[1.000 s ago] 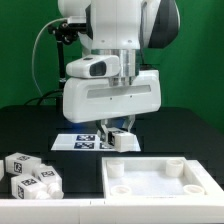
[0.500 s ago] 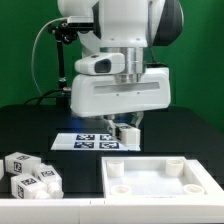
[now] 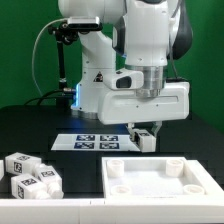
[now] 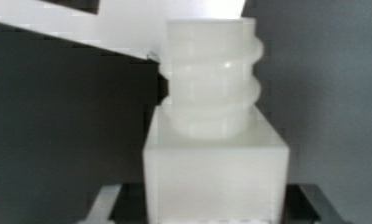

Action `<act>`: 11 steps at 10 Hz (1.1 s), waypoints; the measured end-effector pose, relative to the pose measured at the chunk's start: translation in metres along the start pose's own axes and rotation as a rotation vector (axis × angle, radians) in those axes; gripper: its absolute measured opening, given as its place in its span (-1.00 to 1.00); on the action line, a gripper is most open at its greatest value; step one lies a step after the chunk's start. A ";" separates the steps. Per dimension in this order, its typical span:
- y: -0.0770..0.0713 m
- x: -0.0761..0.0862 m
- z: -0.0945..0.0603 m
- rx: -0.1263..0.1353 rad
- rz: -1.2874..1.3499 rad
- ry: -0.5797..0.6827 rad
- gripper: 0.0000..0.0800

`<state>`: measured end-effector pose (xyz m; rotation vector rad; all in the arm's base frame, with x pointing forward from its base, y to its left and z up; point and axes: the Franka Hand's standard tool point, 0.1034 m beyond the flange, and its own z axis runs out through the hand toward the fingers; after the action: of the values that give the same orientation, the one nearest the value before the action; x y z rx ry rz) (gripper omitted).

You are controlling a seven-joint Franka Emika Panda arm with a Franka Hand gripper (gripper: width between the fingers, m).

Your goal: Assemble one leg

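The Panda arm (image 3: 125, 60) leans toward the exterior view's right over the black table (image 3: 30, 125). The large white panel (image 3: 155, 192) with round corner holes lies in front, the marker board (image 3: 90, 140) behind it, and spare legs (image 3: 30, 176) at the exterior view's left. The gripper (image 3: 147, 131) is clamped on the leg (image 3: 148, 141), which hangs between its fingers near the panel's far edge. In the wrist view the leg's (image 4: 215, 160) ribbed peg points away from the camera.

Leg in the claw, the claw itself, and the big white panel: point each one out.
leg (image 4: 215, 165): wrist view, front face of its square block.
claw (image 3: 147, 133): exterior view, midway between its fingertips.
panel (image 3: 152, 187): exterior view, bare floor inside its rim.
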<state>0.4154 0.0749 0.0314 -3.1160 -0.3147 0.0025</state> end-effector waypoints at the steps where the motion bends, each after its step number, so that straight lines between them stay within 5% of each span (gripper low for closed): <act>1: 0.000 0.000 0.000 0.000 -0.001 -0.001 -0.29; 4: -0.002 -0.002 0.003 0.000 0.012 -0.001 -0.29; 7: -0.013 -0.019 0.022 -0.001 0.170 -0.022 -0.29; 11: -0.014 -0.019 0.022 0.006 0.209 -0.022 -0.29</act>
<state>0.3939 0.0855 0.0095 -3.1285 0.0122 0.0398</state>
